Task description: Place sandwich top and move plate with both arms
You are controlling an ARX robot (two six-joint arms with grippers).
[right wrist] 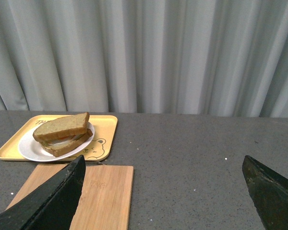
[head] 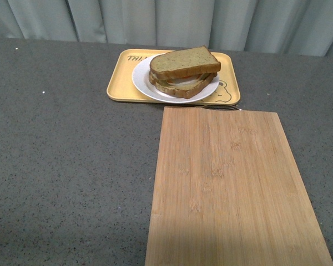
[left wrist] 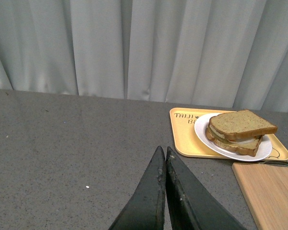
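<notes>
The sandwich top, a plain brown slice, lies on the lower slice and its filling on the white plate. The plate sits on the yellow bear-print tray at the back of the table. No arm shows in the front view. My left gripper is shut and empty, above the grey table well short of the plate and the sandwich top. My right gripper is wide open and empty over the grey table, to the right of the plate and the sandwich top.
A long bamboo cutting board lies in front of the tray and runs to the near edge; it also shows in the left wrist view and the right wrist view. A pale curtain hangs behind the grey tabletop.
</notes>
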